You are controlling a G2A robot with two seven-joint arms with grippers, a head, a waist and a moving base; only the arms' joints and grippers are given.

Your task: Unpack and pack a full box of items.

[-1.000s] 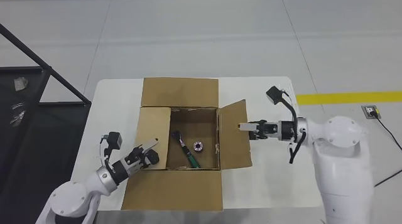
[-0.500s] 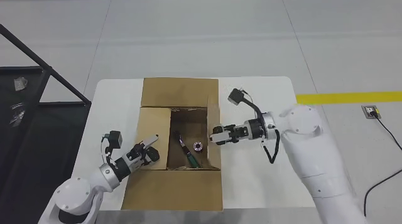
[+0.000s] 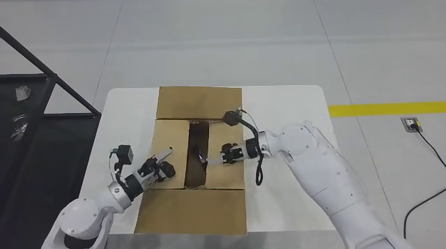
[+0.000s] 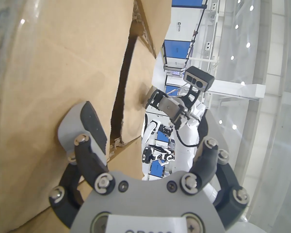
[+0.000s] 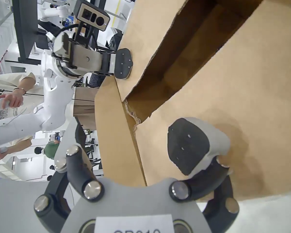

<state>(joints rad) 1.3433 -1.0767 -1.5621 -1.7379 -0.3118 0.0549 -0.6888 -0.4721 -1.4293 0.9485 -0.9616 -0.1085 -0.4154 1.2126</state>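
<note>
Two flaps [image 3: 169,153] across most of box [image 3: 198,102]

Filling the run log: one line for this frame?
brown cardboard box: narrow gap between side flaps | left gripper: open, on left flap | right gripper: open, on right flap

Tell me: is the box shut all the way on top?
No, a dark gap runs down the middle of the top of the box.
</note>
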